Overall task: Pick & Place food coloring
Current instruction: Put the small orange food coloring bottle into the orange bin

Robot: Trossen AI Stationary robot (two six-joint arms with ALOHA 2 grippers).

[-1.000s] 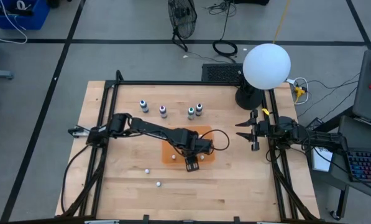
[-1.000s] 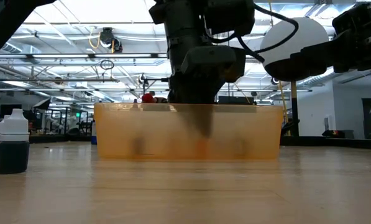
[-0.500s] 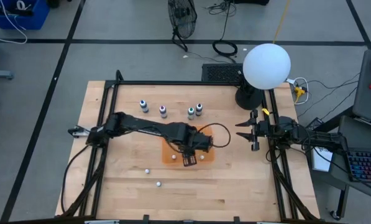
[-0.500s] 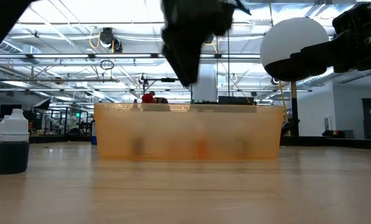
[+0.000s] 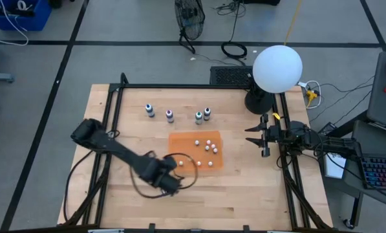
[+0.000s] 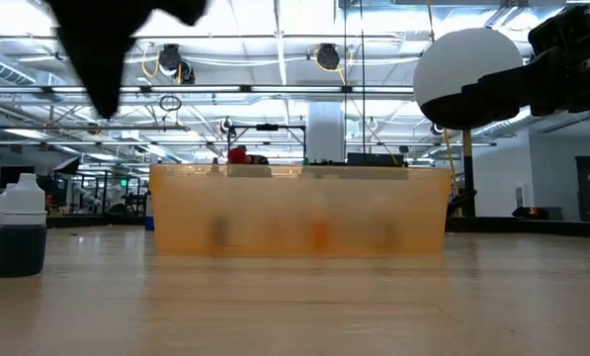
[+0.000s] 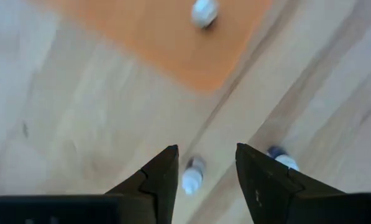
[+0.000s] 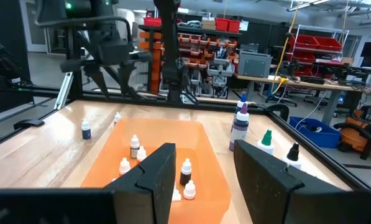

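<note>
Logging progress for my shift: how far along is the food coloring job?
Done: several small bottles sit in the tray. In hand: nothing; the open left gripper hangs over two more on the table. Left: those two, perhaps the four taller bottles behind. Right gripper waits, open, at its right edge.

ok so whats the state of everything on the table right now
bottles: four, upright, capped, in a row on the table
tray: on the table, several small white pieces inside
left tool: open, empty, above the table beside the tray
right tool: open, empty, at the table's right edge
</note>
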